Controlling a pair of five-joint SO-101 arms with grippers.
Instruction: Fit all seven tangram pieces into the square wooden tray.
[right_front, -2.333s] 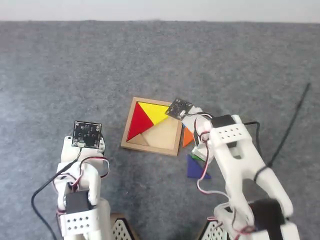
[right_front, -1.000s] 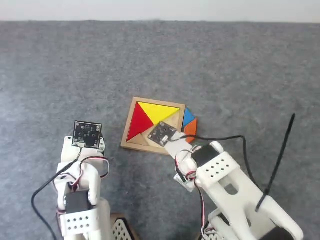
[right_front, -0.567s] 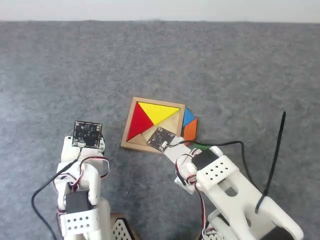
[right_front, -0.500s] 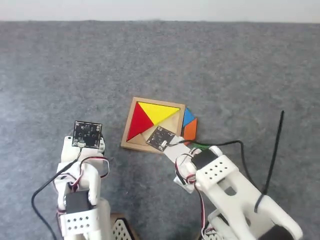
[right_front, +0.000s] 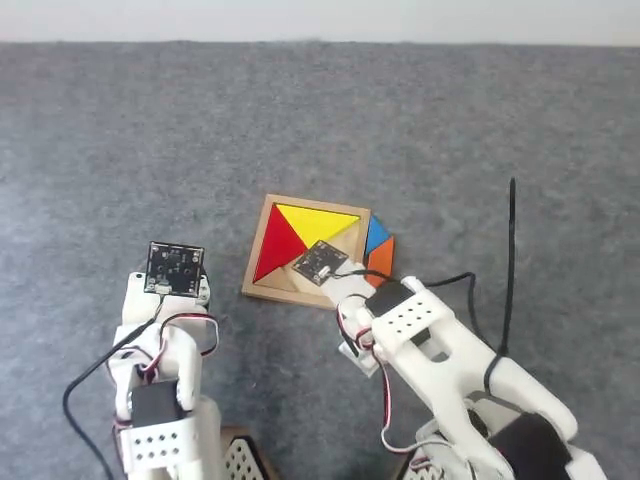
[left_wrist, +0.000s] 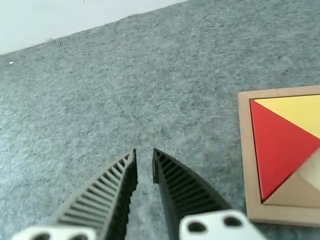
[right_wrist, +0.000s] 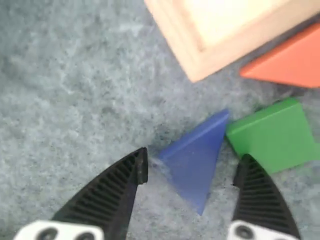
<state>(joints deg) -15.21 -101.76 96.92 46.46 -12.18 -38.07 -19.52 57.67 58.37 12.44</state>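
Right gripper (right_wrist: 194, 160), mine: jaws spread wide, gripping nothing, straddling the dark blue triangle (right_wrist: 192, 170), which lies flat just off the tray (right_wrist: 186, 47) corner. One tip of the triangle points at that corner, and its long edge runs away from the tray beside the green square (right_wrist: 272, 135). Left gripper (left_wrist: 144, 152), mine: all but closed, empty, well apart from the tray.

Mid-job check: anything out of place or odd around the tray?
Nothing damaged. The dark blue triangle and green square lie off the tray, touching at a corner, with the orange piece beside them. The right gripper stands open astride the triangle, one finger close to the green square.
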